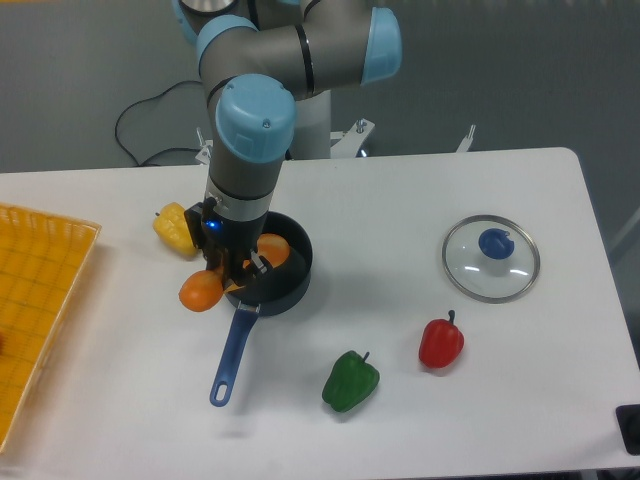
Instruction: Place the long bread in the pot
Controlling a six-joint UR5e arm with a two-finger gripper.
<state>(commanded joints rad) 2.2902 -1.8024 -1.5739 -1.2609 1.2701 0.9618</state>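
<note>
long bread held in the air above the pot, my pincer on it

one white table [450,200] carries everything here, and it is the biggest thing in sight. next in size comes my one arm [255,110], grey with light blue caps, reaching down over the left half of the table. one orange mesh tray [40,290] lies at the far left edge.

one pot [290,275] sits under my wrist, dark and round, its blue handle running down toward the near edge. one glass lid [491,258] with a blue knob lies flat, well apart on the other side of the table.

one long bread [202,291] hangs tilted over the pot: one rounded end sticks out past the rim on the tray side, the other end shows above the pot. my pincer [232,272] is on its middle, and the fingers look closed on the loaf, though my wrist hides much of them.

three peppers, counted: one yellow pepper [172,228] just beside my wrist, one green pepper [350,381] near the front edge, one red pepper [441,342] near it.
</note>
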